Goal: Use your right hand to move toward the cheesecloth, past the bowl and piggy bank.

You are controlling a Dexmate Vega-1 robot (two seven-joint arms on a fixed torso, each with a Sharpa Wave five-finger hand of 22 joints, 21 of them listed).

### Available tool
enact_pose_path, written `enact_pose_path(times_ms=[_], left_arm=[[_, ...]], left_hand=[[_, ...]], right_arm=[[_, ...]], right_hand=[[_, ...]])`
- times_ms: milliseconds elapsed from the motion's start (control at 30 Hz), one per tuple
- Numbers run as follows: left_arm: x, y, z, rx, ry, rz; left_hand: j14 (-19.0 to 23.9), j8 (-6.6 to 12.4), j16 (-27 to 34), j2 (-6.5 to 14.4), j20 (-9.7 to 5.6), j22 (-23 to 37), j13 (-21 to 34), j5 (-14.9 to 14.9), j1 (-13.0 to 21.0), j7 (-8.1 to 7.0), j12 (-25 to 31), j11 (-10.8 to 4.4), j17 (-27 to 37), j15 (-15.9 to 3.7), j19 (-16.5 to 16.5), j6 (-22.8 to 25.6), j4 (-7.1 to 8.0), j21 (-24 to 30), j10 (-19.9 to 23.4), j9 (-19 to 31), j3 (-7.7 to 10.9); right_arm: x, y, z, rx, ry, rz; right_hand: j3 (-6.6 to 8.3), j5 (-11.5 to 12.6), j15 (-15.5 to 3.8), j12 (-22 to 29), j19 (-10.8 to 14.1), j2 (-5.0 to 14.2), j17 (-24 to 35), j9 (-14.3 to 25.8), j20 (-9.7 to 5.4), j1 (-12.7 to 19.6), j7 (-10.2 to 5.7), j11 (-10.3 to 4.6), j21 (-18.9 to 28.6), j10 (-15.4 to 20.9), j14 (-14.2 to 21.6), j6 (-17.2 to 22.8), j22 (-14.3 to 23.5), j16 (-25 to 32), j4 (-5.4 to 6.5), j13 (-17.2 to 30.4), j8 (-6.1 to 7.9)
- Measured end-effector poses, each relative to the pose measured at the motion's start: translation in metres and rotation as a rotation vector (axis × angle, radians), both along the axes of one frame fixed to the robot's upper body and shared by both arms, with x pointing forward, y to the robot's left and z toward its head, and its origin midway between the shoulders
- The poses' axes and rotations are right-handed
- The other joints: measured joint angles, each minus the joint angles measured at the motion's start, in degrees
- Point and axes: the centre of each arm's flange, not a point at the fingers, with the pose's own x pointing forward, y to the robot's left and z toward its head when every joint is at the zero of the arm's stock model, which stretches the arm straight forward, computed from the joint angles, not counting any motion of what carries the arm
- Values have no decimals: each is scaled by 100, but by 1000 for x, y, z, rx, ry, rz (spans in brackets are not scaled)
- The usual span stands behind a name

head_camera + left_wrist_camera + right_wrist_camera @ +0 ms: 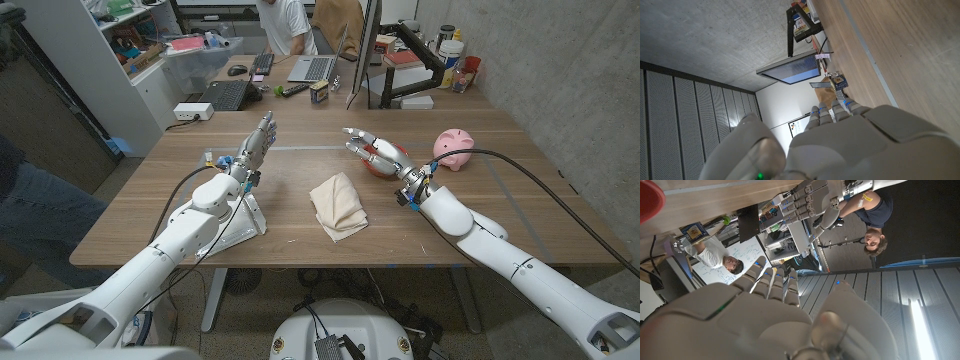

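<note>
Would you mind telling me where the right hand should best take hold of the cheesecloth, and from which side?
Probably the raised folded edge of the cheesecloth on its right side, nearest the right hand. It lies as a soft folded wad on the table, so a pinch from above looks easiest.

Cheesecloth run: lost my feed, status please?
Right hand open above red bowl. Left hand open, idle. Cheesecloth untouched at table centre. Piggy bank to the right of the right hand; path clear.

Cream cheesecloth (337,204) folded, table ctr, red bowl (381,158) beside pink piggy bank (455,148), far right.
</note>
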Motion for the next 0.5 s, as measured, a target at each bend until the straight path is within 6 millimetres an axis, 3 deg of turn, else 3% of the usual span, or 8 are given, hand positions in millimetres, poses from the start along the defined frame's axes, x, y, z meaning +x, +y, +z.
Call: enact_pose_path(times_ms=[133,500], left_arm=[[-1,-1,0,0,-1,1],[-1,-2,1,1,-4,5]], left_hand=[[18,0,0,0,0,0,0,0,0,-31,0,73,0,18,0,30,0,0,12,0,0],[26,0,0,10,0,-1,0,0,11,1,0,73,0,27,0,61,-23,0,12,0,-23]], right_arm=[[-1,1,-1,-10,-14,-5],[-2,5,-4,-40,-45,-23]], right_hand=[[-9,0,22,0,-2,-27,0,0,40,32,-83,-141,-20,60,22,83,0,0,-40,0,21],[0,0,62,0,-11,1,1,0,111,60,-114,-142,-68,60,62,114,0,0,-48,0,21]])
